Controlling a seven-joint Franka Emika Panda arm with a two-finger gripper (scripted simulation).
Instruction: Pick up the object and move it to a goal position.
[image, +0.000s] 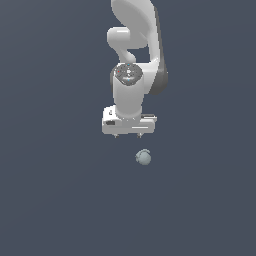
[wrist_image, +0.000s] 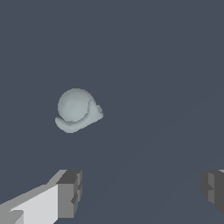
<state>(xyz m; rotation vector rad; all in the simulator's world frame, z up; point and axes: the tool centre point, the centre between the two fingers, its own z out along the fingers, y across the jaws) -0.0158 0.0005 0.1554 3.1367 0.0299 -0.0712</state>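
**Exterior view: my arm's hanging short of the ball, nothing grabbed**

My arm comes down from the far side, wrist pointing straight down. My gripper (image: 128, 135) has its fingers (wrist_image: 69, 194) spread wide apart, holding nothing, touching nothing. The ball (image: 143, 157) sits on the dark floor (image: 50, 200) just beyond the fingertips, a bit toward the exterior view's right. Wrist view shows it clear of both fingers.

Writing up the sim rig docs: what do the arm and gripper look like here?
The arm is glossy white with rounded links, a dark grey panel along one side and a dark round cap bearing small red and blue marks. The gripper is a white boxy block with short, blocky grey fingers. No cables show.
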